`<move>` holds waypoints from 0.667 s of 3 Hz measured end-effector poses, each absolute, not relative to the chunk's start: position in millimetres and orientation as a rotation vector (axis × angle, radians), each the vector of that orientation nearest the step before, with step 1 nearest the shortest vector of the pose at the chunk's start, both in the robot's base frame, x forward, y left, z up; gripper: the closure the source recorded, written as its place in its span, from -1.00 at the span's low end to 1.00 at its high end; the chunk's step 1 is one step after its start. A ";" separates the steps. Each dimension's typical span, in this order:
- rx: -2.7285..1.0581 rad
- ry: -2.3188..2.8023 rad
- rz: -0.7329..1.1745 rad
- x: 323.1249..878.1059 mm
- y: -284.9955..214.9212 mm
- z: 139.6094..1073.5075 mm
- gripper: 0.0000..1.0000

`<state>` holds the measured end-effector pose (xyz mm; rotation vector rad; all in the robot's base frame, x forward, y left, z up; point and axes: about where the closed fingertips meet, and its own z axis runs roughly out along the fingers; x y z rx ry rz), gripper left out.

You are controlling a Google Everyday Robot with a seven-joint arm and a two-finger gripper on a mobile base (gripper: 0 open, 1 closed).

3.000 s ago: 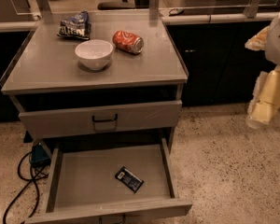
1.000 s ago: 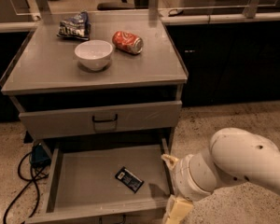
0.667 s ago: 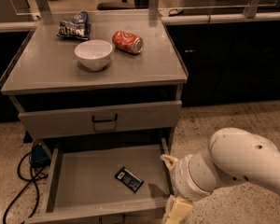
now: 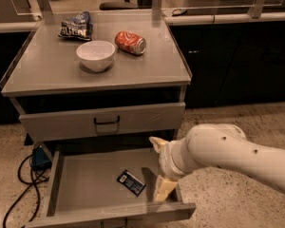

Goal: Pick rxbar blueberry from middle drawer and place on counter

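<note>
Drawer (image 4: 85,186) seen pulled out, under shut drawer front (image 4: 61,122) with black handle (image 4: 107,123). Rxbar (image 4: 131,182) laid flat on drawer floor, right of centre, turned at angle. Gripper (image 4: 155,169) held low over right part of drawer, just beside rxbar, not touching it. Fingers (image 4: 164,186) spread wide, nothing held between. Counter (image 4: 52,72) above is occupied: bowl (image 4: 96,55) in middle, can (image 4: 130,42) on its side beside it, chip bag (image 4: 77,26) at back. Cable (image 4: 18,186) seen on floor at left.
</note>
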<state>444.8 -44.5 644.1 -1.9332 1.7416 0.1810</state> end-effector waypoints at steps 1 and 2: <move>-1.954 1.685 0.128 483.3 -29.6 627.7 -1.00; -1.956 1.695 0.127 485.4 -30.6 621.0 -1.00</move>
